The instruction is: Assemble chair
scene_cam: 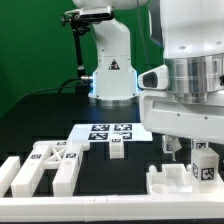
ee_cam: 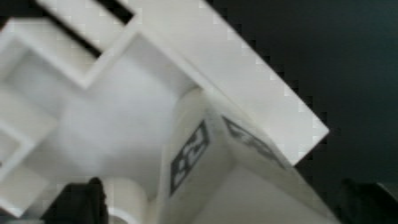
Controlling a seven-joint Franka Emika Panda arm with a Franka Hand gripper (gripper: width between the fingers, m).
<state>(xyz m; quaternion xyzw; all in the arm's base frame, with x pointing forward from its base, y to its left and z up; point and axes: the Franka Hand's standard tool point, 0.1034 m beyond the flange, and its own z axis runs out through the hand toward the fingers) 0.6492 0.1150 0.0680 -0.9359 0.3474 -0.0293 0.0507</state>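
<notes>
Parts of the chair lie along the near edge of the black table in the exterior view. There is a cluster of white slabs and frames (scene_cam: 42,165) at the exterior view's left, a small cube (scene_cam: 117,151) just in front of the marker board (scene_cam: 104,131), and a low white frame piece (scene_cam: 168,183) at the exterior view's right. On that frame piece stands a small tagged block (scene_cam: 203,167), upright, taller than it is wide. The gripper (scene_cam: 190,152) hangs right above it, pointing down. One dark finger (scene_cam: 172,147) shows clear of the block toward the exterior view's left, and the other is lost behind the block. So the block lies directly below and between the jaws, not off to a side.

From the wrist view, the same tagged block (ee_cam: 222,165) fills the middle with its tagged face running away from the camera. Its long axis lines up with the approach line of the gripper (ee_cam: 231,208). A dark fingertip (ee_cam: 80,203) sits beside it with a strip of shadow between them; the opposite one is too dark to make out. I'd call the jaws spread wide and holding nothing, with the block standing on its own. Beyond it the frame piece (ee_cam: 187,60) shows as blurred white slabs. Whether the block is seated in a socket there or only resting on top, I cannot tell. Any coming move, I'd judge, runs straight along that upright axis.
</notes>
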